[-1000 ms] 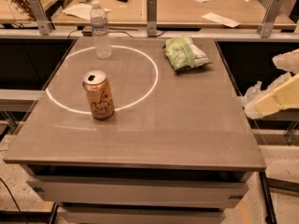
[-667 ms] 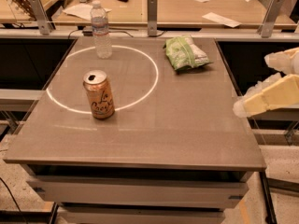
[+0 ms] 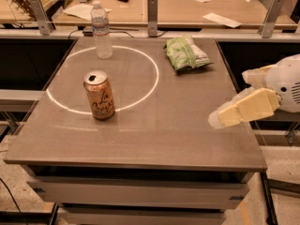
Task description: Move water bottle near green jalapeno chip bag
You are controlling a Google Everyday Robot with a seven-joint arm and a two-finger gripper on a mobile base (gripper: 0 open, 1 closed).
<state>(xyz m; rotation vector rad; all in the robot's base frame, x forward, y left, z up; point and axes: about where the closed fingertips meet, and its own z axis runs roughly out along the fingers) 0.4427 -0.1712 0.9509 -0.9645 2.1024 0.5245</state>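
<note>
The water bottle (image 3: 101, 30), clear with a white cap, stands upright at the table's far left, on the white circle's far edge. The green jalapeno chip bag (image 3: 186, 53) lies at the far right of the table, well apart from the bottle. My gripper (image 3: 229, 98) hovers over the table's right edge, in front of the bag and far from the bottle. Its pale yellow fingers (image 3: 246, 108) point left, spread apart and empty.
An orange-tan drink can (image 3: 99, 95) stands upright on the white circle's near edge on the grey table (image 3: 164, 139), left of centre. Behind the table, a rail with metal posts (image 3: 152, 10) and a wooden desk with papers (image 3: 220, 19).
My gripper has moved left and a little down, from beyond the table's right edge to over it. The bottle, can and bag have not moved.
</note>
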